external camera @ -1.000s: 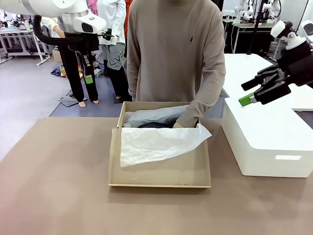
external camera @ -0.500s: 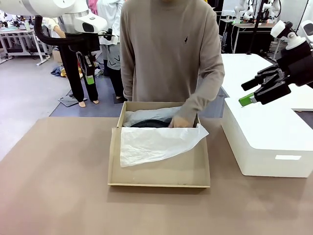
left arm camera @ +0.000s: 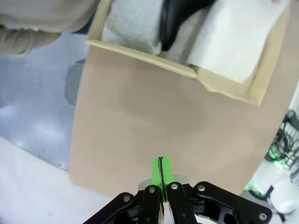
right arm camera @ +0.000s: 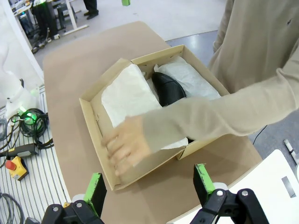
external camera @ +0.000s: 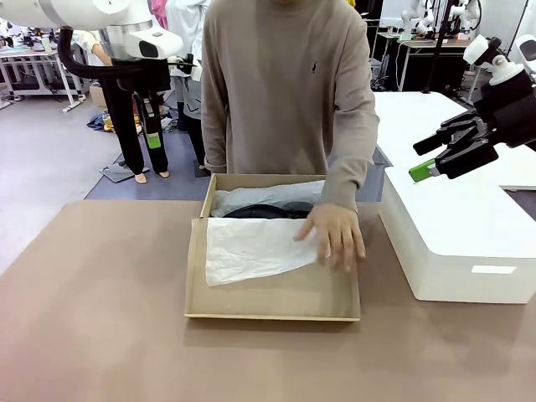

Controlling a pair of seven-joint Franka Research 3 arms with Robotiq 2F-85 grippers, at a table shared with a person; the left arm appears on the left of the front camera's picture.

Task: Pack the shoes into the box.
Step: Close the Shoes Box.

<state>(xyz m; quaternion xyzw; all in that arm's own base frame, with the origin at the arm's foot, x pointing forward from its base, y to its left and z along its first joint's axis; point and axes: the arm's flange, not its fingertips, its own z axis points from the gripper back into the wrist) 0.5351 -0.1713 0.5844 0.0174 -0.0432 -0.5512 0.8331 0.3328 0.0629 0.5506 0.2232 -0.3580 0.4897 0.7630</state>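
Before me, the flat brown surface (external camera: 100,318) carries a shallow tan cardboard box (external camera: 272,303) in its middle and, near it on my right, a large white rectangular box (external camera: 456,251).

no legible text, tiny dark emblem (external camera: 314,65) on sweater (external camera: 276,100), unreadable

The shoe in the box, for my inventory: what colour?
The shoe is glossy black, clearest in the right wrist view.

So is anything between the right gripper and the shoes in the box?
Yes: the person's hand and sleeve stretch across the box, between the right gripper and the shoes, and white paper partly covers them.
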